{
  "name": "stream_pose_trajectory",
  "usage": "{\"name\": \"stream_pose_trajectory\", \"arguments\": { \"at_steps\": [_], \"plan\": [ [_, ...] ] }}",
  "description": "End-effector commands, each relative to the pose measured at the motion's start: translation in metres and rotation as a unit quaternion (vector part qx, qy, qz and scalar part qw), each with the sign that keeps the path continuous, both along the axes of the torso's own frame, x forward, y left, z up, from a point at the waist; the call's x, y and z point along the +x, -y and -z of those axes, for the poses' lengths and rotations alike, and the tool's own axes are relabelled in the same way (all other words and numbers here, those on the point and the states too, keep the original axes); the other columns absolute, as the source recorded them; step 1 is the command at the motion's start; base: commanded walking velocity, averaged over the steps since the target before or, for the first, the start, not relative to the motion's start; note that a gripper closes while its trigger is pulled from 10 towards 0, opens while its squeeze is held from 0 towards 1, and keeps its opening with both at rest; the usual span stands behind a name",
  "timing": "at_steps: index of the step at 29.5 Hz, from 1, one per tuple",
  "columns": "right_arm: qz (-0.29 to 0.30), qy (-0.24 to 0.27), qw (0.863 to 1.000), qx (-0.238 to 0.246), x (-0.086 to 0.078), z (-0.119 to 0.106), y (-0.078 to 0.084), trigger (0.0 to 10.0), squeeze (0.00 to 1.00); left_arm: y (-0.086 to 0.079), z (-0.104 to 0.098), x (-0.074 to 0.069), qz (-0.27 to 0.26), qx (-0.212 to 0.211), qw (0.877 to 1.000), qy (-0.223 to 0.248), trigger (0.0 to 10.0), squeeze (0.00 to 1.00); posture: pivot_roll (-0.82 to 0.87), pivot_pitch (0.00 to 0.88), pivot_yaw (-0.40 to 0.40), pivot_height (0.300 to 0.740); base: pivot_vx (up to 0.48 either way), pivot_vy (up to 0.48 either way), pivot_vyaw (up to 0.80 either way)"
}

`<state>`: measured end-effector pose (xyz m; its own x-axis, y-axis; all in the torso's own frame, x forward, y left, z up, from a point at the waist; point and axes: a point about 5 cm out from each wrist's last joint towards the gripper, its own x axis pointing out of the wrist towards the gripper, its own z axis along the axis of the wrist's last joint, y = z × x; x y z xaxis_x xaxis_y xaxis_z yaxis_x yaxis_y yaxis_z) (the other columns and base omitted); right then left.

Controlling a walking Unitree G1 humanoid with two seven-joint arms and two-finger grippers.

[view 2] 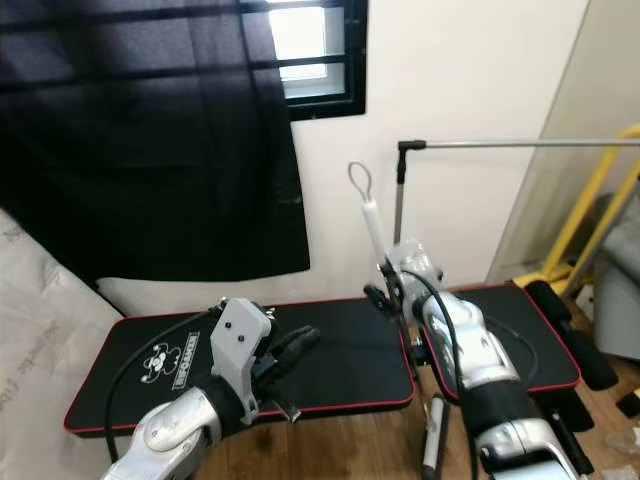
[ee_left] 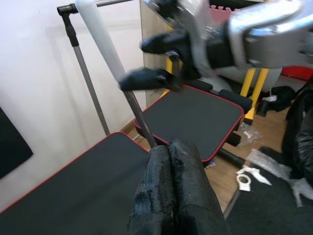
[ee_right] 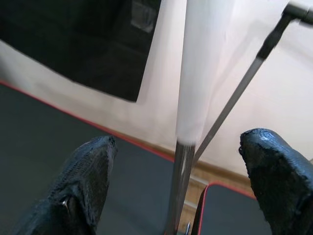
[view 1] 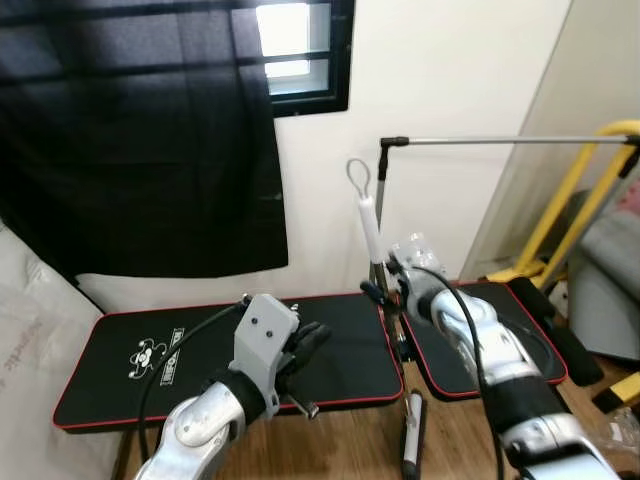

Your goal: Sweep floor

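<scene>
The broom handle, white at its upper grip with a wire hanging loop at the top and a dark metal shaft below, stands upright and slightly tilted in the middle of the scene, just in front of the white wall and over the gap between two black bench pads. The right gripper is raised to the handle where the white grip meets the metal shaft; its jaws stand wide apart with the shaft between them, and neither finger visibly touches it. The left gripper hangs lower and to the left, above the large black pad with red edging, its jaws pressed together and holding nothing, pointing toward the handle and the other arm. The second, smaller red-edged pad lies to the right, partly under the right arm. Behind the handle a thin metal rack pole runs to the right from a black corner joint, and a yellow frame leans at the far right. A black curtain covers the window on the far left, and wooden floor shows nearest the robot.
</scene>
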<state>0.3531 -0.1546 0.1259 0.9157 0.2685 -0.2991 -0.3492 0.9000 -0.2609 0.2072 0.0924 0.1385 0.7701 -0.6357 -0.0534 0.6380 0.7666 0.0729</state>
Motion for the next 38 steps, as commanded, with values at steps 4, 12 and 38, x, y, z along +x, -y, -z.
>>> {"name": "stream_pose_trajectory", "arguments": {
  "at_steps": [4,12,38],
  "plan": [
    [0.016,0.011,1.000,0.003,0.012,-0.005,-0.009,10.0,0.00,0.007,-0.003,-0.011,0.061,-0.018,0.998,-0.016,10.0,0.00,-0.04,0.069,-0.042,0.740,0.000,0.000,0.00],
    [0.043,0.032,0.998,0.017,0.029,-0.016,-0.020,10.0,0.00,0.010,-0.005,-0.015,0.070,-0.021,0.997,-0.021,10.0,0.00,-0.01,0.088,-0.044,0.740,0.000,0.000,0.00],
    [0.116,0.074,0.990,0.019,0.048,-0.029,-0.011,0.0,0.00,0.011,-0.010,-0.017,0.083,-0.017,0.996,-0.028,10.0,0.00,0.00,0.109,-0.026,0.740,0.000,0.000,0.00]
  ]
}}
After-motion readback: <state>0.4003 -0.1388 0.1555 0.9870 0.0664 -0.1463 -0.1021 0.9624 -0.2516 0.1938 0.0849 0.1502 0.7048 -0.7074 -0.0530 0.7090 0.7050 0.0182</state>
